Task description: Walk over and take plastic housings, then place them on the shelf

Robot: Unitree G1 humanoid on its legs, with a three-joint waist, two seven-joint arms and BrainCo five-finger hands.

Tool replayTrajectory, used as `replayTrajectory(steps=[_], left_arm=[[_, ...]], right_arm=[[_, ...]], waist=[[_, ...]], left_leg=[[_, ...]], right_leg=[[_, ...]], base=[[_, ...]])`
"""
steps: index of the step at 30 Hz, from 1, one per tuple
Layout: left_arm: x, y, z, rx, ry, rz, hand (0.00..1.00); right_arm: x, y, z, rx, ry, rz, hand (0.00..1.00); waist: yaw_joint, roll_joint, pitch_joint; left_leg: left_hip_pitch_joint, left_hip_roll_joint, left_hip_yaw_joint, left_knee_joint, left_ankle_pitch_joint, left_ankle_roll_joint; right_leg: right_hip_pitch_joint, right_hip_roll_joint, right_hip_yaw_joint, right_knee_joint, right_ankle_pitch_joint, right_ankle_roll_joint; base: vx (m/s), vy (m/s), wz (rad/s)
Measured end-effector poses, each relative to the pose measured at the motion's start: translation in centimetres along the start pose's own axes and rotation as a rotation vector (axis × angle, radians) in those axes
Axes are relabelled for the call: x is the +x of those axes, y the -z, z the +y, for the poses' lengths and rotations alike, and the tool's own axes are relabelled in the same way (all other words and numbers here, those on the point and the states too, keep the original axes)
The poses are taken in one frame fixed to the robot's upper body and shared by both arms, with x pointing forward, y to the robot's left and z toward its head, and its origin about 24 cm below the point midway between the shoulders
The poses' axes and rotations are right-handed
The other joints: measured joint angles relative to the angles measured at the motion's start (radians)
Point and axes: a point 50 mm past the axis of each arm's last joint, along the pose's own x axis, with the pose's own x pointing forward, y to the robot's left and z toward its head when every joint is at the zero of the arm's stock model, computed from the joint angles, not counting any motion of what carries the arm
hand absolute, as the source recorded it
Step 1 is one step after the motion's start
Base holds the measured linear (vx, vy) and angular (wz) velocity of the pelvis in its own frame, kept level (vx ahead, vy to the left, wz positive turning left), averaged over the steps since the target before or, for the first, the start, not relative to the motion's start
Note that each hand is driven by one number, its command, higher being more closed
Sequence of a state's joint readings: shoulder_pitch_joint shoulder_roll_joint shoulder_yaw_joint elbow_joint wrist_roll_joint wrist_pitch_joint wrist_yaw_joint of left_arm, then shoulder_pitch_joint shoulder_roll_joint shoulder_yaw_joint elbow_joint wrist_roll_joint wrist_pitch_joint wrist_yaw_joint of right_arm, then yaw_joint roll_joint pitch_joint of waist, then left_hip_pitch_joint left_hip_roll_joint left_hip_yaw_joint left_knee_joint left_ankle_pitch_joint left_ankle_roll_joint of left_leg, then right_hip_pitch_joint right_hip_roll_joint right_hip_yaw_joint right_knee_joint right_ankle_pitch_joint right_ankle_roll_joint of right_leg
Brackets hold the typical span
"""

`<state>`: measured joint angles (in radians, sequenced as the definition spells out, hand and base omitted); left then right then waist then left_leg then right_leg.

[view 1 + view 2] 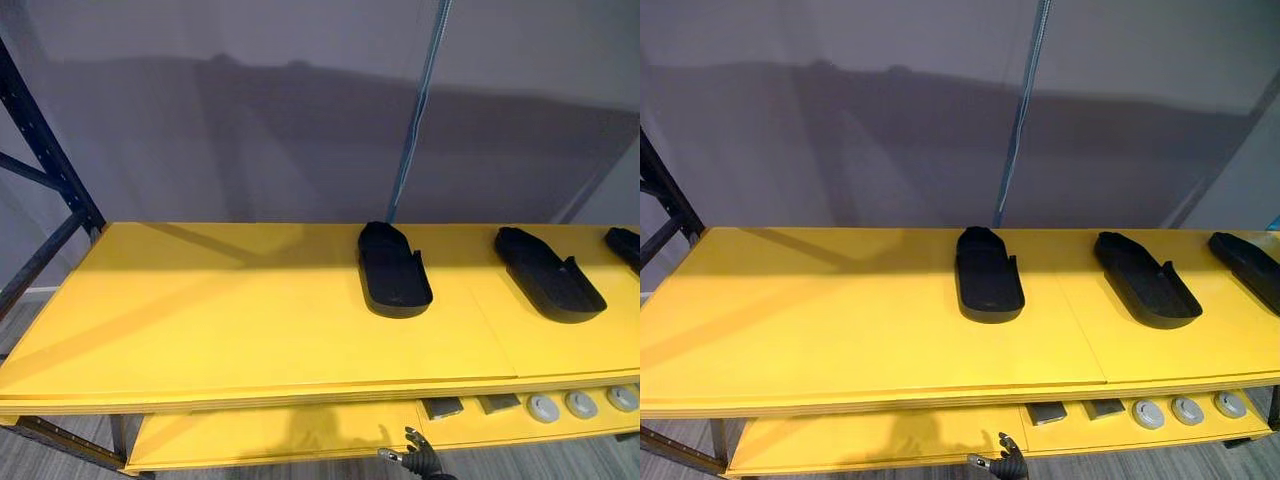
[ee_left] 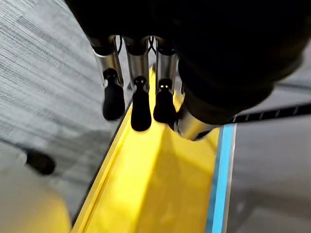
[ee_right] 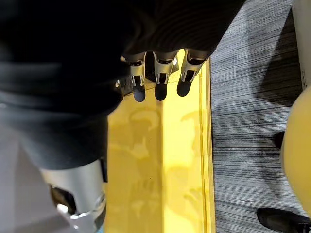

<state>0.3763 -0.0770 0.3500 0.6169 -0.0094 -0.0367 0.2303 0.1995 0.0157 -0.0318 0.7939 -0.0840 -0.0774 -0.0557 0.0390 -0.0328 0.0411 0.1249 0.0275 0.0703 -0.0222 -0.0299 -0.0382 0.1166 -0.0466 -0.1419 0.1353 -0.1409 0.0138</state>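
Observation:
Three black plastic housings lie on the yellow top board (image 1: 200, 320) of the shelf: one in the middle (image 1: 393, 270), one to its right (image 1: 548, 272), and a third (image 1: 625, 245) cut off at the right edge. My right hand (image 1: 420, 458) hangs low at the shelf's front, below the top board, with relaxed fingers (image 3: 160, 82) over the yellow lower board and nothing in them. My left hand (image 2: 141, 104) also hangs with straight, empty fingers above a yellow edge and the grey floor. Both hands are well short of the housings.
The lower yellow board (image 1: 250, 435) carries two grey blocks (image 1: 442, 407) and three round white discs (image 1: 581, 403) at the right. A dark blue shelf upright (image 1: 40, 150) stands at the left. A thin pole (image 1: 415, 110) rises behind the shelf against the grey wall.

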Motion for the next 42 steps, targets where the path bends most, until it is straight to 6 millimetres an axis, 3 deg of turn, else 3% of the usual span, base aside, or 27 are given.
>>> replayTrajectory(steps=[4, 9, 18, 23, 26, 28, 30, 31, 33, 34, 35, 36, 38, 42], left_arm=[[0.4, -1.3, -2.0, 0.067, 0.076, -0.046, 0.0], [0.4, -1.8, -4.3, 0.161, 0.184, -0.079, 0.0], [0.9, -2.5, -5.1, 0.263, 0.23, -0.103, 0.0], [1.4, -3.9, -5.7, 0.265, 0.238, -0.14, 0.0], [1.9, -6.1, -6.4, 0.279, 0.245, -0.203, 0.0], [2.0, -7.3, -7.0, 0.296, 0.253, -0.245, 0.0], [2.0, -8.7, -7.5, 0.304, 0.261, -0.293, 0.0], [2.1, -9.0, -7.6, 0.326, 0.263, -0.305, 0.0], [2.1, -9.0, -7.4, 0.333, 0.26, -0.306, 0.0], [2.2, -9.1, -7.2, 0.336, 0.253, -0.308, 0.0], [2.2, -9.1, -7.1, 0.34, 0.25, -0.308, 0.0], [2.2, -8.6, -6.9, 0.35, 0.245, -0.298, 0.0], [2.0, -8.5, -7.2, 0.348, 0.255, -0.296, 0.0], [1.4, -8.0, -8.6, 0.328, 0.294, -0.284, 0.0]], right_arm=[[0.0, 0.1, -0.8, 0.013, 0.031, 0.003, 0.0], [0.2, 0.0, -1.2, 0.044, 0.06, 0.006, 0.0], [1.0, -0.9, -1.4, 0.042, 0.073, 0.006, 0.0], [1.6, -2.6, -1.3, 0.031, 0.071, -0.035, 0.0], [2.1, -5.1, -0.8, 0.01, 0.056, -0.119, 0.0], [2.0, -5.5, -0.6, -0.001, 0.052, -0.14, 0.0], [2.0, -6.2, -0.4, -0.011, 0.045, -0.164, 0.0], [2.0, -5.9, -0.4, -0.012, 0.044, -0.156, 0.0], [1.9, -5.5, -0.4, -0.014, 0.044, -0.145, 0.0], [2.0, -5.8, -0.3, -0.023, 0.039, -0.152, 0.0], [2.1, -6.1, -0.3, -0.038, 0.035, -0.158, 0.0], [2.3, -7.1, -0.3, -0.087, 0.025, -0.188, 0.0], [2.7, -8.9, -0.4, -0.152, 0.021, -0.239, 0.0], [2.7, -9.7, 0.3, -0.207, 0.007, -0.269, 0.0]], waist=[[-0.003, 0.021, -0.001], [-0.022, 0.024, -0.001], [-0.025, 0.022, 0.027], [-0.023, 0.018, 0.082], [-0.024, 0.011, 0.126], [-0.026, 0.009, 0.126], [-0.025, 0.005, 0.135], [-0.026, 0.002, 0.136], [-0.026, -0.01, 0.129], [-0.018, -0.025, 0.13], [-0.011, -0.029, 0.129], [0.007, -0.026, 0.114], [0.009, -0.015, 0.104], [0.007, -0.014, 0.084]], left_leg=[[0.0, 0.0, 0.018, -0.012, 0.002, 0.0], [0.003, 0.003, 0.039, -0.031, 0.007, 0.002], [0.018, 0.005, 0.138, -0.039, -0.006, -0.002], [-0.023, 0.01, 0.234, 0.028, -0.047, 0.019], [-0.085, 0.012, 0.302, 0.067, -0.059, 0.037], [-0.139, 0.018, 0.325, 0.103, -0.062, 0.047], [-0.169, 0.021, 0.339, 0.105, -0.053, 0.067], [-0.168, 0.018, 0.336, 0.116, -0.052, 0.072], [-0.174, 0.011, 0.338, 0.154, -0.059, 0.081], [-0.177, 0.001, 0.348, 0.177, -0.059, 0.08], [-0.183, 0.003, 0.364, 0.189, -0.059, 0.08], [-0.213, 0.021, 0.405, 0.209, -0.058, 0.079], [-0.236, 0.052, 0.454, 0.212, -0.057, 0.077], [-0.218, 0.111, 0.572, 0.2, -0.031, 0.057]], right_leg=[[-0.021, 0.0, 0.022, 0.014, -0.008, 0.002], [-0.04, 0.006, 0.046, 0.014, -0.013, 0.002], [-0.085, 0.021, 0.149, 0.015, -0.006, 0.006], [-0.14, 0.031, 0.247, 0.03, 0.025, 0.017], [-0.213, 0.035, 0.314, 0.025, 0.075, 0.037], [-0.25, 0.033, 0.319, 0.001, 0.125, 0.051], [-0.307, 0.016, 0.235, 0.146, 0.048, 0.044], [-0.331, -0.013, 0.16, 0.349, -0.033, 0.056], [-0.3, -0.065, 0.094, 0.511, -0.082, 0.092], [-0.263, -0.105, 0.049, 0.463, -0.102, 0.117], [-0.252, -0.106, 0.025, 0.417, -0.108, 0.122], [-0.241, -0.081, 0.0, 0.297, -0.098, 0.107], [-0.204, -0.043, 0.011, 0.129, -0.052, 0.033], [-0.188, 0.004, 0.1, -0.058, 0.086, 0.005]], base=[[0.0, 0.004, -0.12], [0.02, 0.0, -0.13], [0.01, 0.014, -0.35], [-0.07, 0.046, -0.59], [-0.13, 0.089, -0.61], [-0.17, 0.09, -0.38], [-0.11, 0.034, -0.06], [-0.03, -0.011, 0.14], [-0.01, -0.054, 0.1], [-0.01, -0.104, -0.16], [-0.09, -0.138, -0.82], [-0.13, -0.151, -1.31], [-0.15, -0.123, -1.25], [-0.16, -0.003, -1.04]])
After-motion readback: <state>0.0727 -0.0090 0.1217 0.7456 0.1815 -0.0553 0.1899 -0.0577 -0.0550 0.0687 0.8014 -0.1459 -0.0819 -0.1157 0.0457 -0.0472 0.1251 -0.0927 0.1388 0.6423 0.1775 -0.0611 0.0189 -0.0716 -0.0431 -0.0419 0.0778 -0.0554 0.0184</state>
